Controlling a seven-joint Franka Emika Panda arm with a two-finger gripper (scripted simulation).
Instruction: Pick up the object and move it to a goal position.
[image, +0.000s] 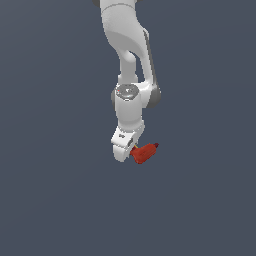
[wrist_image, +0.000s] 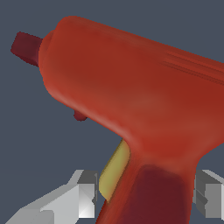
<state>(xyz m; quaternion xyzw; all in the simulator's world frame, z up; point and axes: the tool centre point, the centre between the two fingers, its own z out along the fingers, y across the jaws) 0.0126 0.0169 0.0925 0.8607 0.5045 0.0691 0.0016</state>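
The object (image: 145, 153) is a small red-orange drill-shaped item with a tiny dark tip pointing to the exterior view's right. In the wrist view the object (wrist_image: 140, 96) fills most of the frame, with a chunky body, a darker red handle and a yellow trigger. My gripper (image: 133, 152) hangs from the white arm and points down. In the wrist view my gripper (wrist_image: 144, 199) has its two grey fingers (wrist_image: 87, 197) pressed against both sides of the handle. The handle's lower end is out of frame.
Only a plain dark grey-blue surface shows around the arm in both views. No goal marker or other object is visible.
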